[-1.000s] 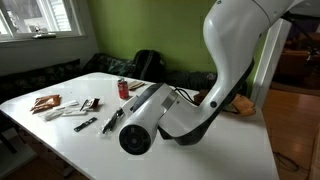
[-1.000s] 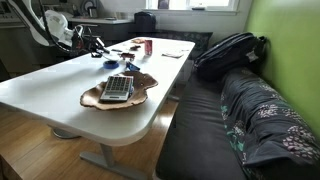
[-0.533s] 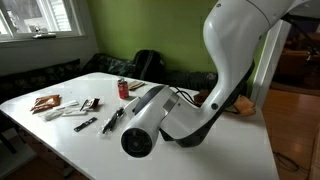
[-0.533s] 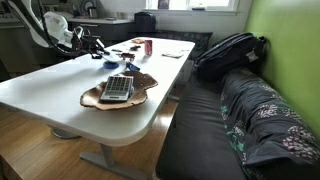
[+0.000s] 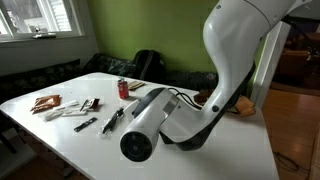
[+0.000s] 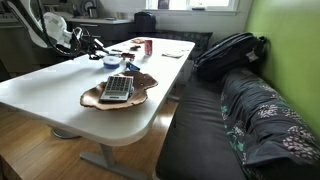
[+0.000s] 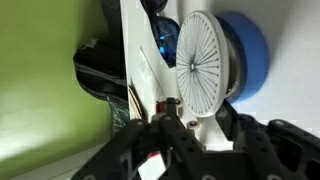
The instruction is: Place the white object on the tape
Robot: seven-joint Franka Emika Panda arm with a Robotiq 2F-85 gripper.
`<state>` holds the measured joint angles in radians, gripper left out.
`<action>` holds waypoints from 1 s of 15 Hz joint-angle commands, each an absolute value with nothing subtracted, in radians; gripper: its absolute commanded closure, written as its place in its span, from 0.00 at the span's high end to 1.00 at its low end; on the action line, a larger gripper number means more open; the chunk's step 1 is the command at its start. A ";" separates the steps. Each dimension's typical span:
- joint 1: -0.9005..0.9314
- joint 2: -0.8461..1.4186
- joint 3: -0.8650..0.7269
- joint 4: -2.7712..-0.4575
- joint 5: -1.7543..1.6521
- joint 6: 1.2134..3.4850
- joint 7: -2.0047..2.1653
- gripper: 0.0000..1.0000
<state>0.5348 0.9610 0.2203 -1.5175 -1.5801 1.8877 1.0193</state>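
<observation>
In the wrist view the white object [image 7: 203, 65], a flat round disc with fine radial lines, sits over the blue tape [image 7: 250, 50], covering most of the roll; I cannot tell if it rests on it. My gripper [image 7: 200, 116] has its dark fingers on either side of the disc's near edge and is opening. In an exterior view the gripper [image 6: 90, 44] is low over the far end of the white table, with the blue tape [image 6: 110, 62] close by. In the other exterior view the arm [image 5: 160, 115] hides both.
A red can [image 5: 123, 88] [image 6: 147, 46], pens and white pieces [image 5: 95, 112] lie on the table [image 5: 60, 135]. A brown wooden bowl [image 6: 95, 98] holding a flat grey device stands near the table edge. A black backpack [image 6: 230, 52] sits on the bench.
The arm's end has shifted slightly lower over the table. Apart from the white disc, the objects on the table have not moved.
</observation>
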 commanded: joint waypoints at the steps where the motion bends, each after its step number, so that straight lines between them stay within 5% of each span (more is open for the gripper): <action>1: 0.523 0.937 0.277 -1.542 -1.543 1.925 0.958 0.76; 5: 0.513 0.831 0.336 -1.634 -1.587 2.114 0.954 1.00; 14: 0.467 0.379 0.310 -2.025 -1.591 1.979 1.429 1.00; 15: 0.472 0.498 0.324 -1.881 -1.577 1.997 1.328 1.00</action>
